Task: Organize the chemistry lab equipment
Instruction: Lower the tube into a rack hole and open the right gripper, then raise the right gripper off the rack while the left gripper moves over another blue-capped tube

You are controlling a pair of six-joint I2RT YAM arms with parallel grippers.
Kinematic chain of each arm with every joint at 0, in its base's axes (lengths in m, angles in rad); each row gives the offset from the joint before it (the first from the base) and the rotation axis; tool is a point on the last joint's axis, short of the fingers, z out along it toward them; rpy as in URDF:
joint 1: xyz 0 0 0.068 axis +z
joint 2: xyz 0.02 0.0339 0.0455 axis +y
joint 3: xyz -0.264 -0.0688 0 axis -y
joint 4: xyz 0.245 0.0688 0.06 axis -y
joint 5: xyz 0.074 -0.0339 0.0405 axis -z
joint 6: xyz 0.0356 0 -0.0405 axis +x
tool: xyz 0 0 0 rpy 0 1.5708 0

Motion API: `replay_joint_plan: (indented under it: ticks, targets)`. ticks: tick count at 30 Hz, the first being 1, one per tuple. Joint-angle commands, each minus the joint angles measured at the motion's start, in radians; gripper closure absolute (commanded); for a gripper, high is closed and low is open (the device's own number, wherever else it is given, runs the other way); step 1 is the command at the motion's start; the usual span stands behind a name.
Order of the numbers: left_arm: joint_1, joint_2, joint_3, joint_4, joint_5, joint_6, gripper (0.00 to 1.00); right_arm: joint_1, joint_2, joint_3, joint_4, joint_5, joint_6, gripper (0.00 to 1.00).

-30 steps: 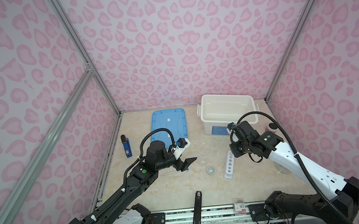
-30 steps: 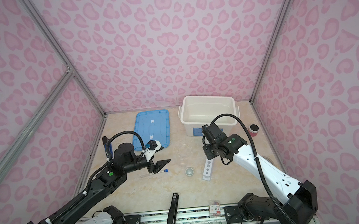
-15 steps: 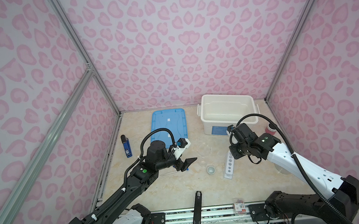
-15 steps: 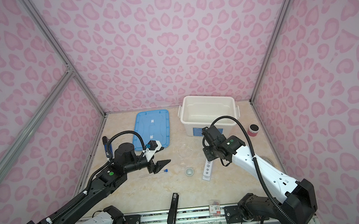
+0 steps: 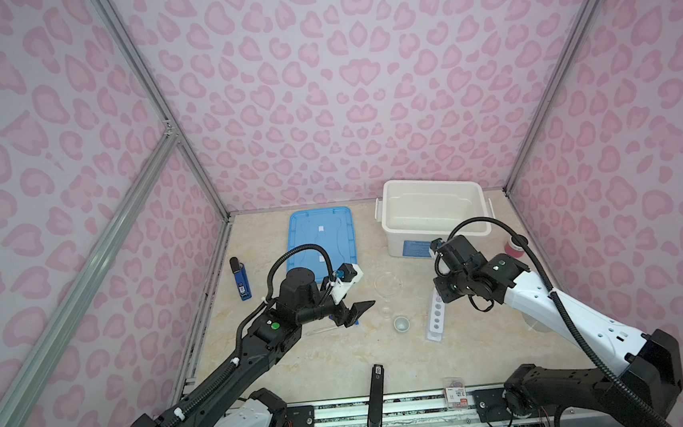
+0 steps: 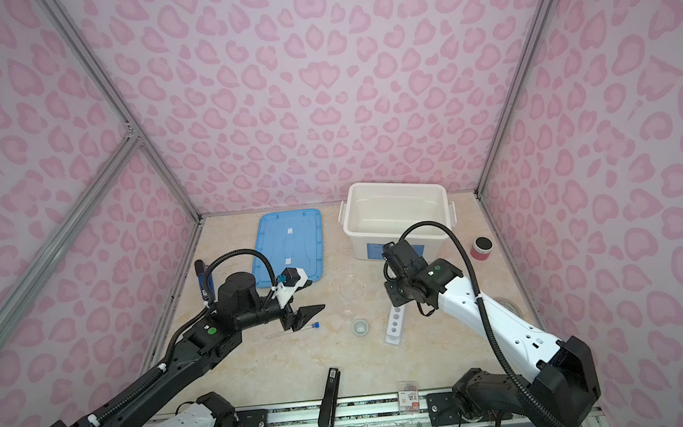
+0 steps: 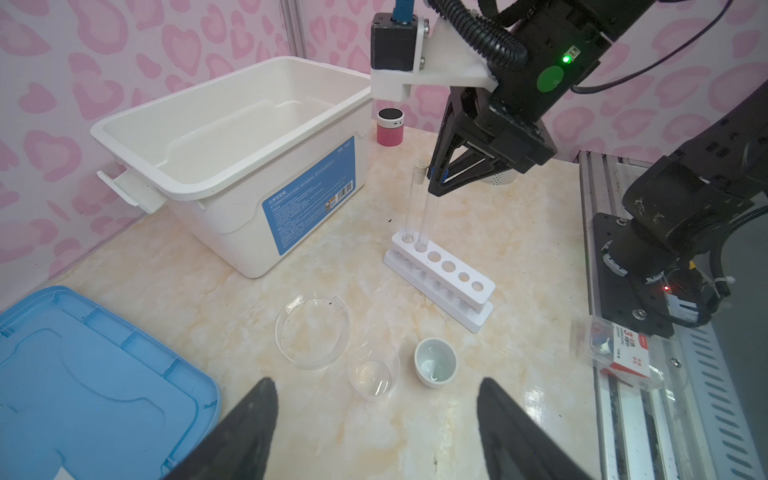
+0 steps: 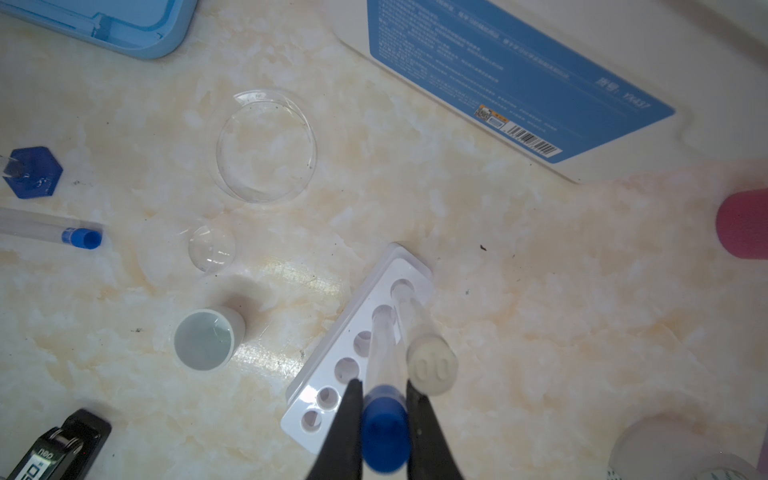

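A white holed rack (image 7: 442, 274) (image 8: 357, 353) (image 5: 437, 317) lies right of centre. My right gripper (image 8: 380, 384) (image 7: 434, 187) is shut on a blue-capped test tube (image 8: 384, 428) whose lower end sits in the rack's second hole. A pale-capped tube (image 8: 430, 368) stands in the end hole. My left gripper (image 7: 376, 380) (image 5: 357, 309) hangs open and empty above the table. Under it lies another blue-capped test tube (image 6: 295, 331) (image 8: 50, 230), beside a blue-based cylinder (image 8: 33, 170). Between the arms are a glass dish (image 7: 312, 328), a small glass vessel (image 8: 212, 248) and a tiny pale cup (image 7: 435, 366).
A white bin (image 5: 429, 182) stands at the back right with a blue lid (image 5: 321, 237) to its left. A blue-and-black stick (image 5: 240, 279) lies by the left wall. A pink can (image 6: 481, 248) stands right of the bin. A black stapler (image 5: 376, 391) and a small packet (image 5: 454, 395) lie at the front edge.
My right gripper has moved slightly down with the tube, over the rack's far end. The left arm has not moved.
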Motion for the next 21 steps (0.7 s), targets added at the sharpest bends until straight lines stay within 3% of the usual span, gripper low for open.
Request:
replay_joint_plan:
  ticks: [1,11,21]
  targets:
    - [0.002,0.0,0.001,0.025,0.014,0.008,0.23,0.0,0.008,-0.008,-0.011,-0.008,0.005,0.83]
    - [0.002,0.002,0.01,0.01,0.013,0.017,0.22,0.001,-0.016,0.051,-0.053,-0.012,-0.001,0.69]
    - [-0.006,0.008,-0.004,-0.048,-0.02,0.053,0.23,0.007,-0.088,0.117,-0.059,-0.008,-0.027,0.67]
